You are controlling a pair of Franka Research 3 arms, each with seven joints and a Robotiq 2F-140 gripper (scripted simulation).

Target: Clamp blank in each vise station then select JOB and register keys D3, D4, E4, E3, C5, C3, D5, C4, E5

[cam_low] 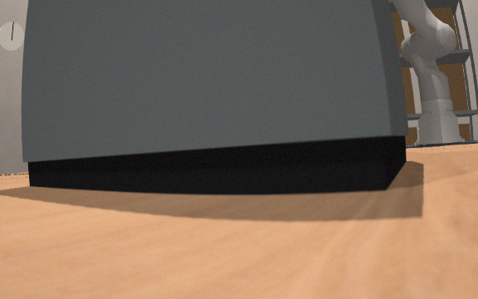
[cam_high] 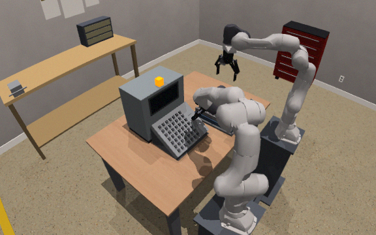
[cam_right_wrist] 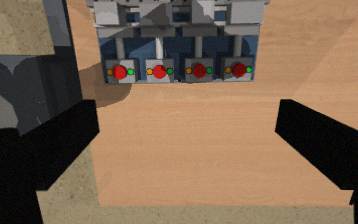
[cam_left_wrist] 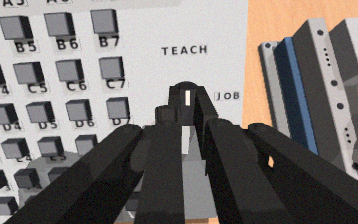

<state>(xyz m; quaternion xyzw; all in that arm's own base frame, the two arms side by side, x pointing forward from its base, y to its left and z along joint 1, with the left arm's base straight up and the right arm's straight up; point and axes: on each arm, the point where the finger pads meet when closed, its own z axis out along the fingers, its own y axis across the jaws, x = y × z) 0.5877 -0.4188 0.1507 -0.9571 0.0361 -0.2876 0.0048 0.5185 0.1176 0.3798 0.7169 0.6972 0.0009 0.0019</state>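
The gray cabinet (cam_high: 134, 111) (cam_low: 206, 83) stands on the wood table (cam_high: 132, 156) (cam_low: 239, 257) (cam_left_wrist: 261, 20) (cam_right_wrist: 190, 155), with its dark screen (cam_high: 164, 98) facing the arms and the amber lamp (cam_high: 159, 81) bright on top. The sloped key panel (cam_high: 165, 143) (cam_left_wrist: 145, 75) is in front, and the vises (cam_high: 217, 125) (cam_left_wrist: 325, 85) (cam_right_wrist: 180, 31) are just beside it, to the right. The left arm (cam_high: 247, 140) leans in from the near right and gets in the way of seeing part of the vises and some keys. The left gripper (cam_high: 194, 116) (cam_left_wrist: 186, 101) is nearly closed, pinching the black selector (cam_left_wrist: 187, 97) between its tips. The selector is right of the B7, C7 and D7 keys, below the word TEACH and left of the word JOB. The right gripper (cam_high: 226, 76) (cam_right_wrist: 187, 115) is wide open with nothing in it, up in the air on the far side. Its wrist view shows four red knobs (cam_right_wrist: 159, 71) in a row, each with an orange dot and a green dot at its sides. The left fingers cover most of the selector and some low keys, but its white mark still shows that it points up to TEACH. The vises are cut off at the top of the right wrist view, so I cannot tell how the blanks sit. The cabinet's back fills most of the exterior view and hides the keys.
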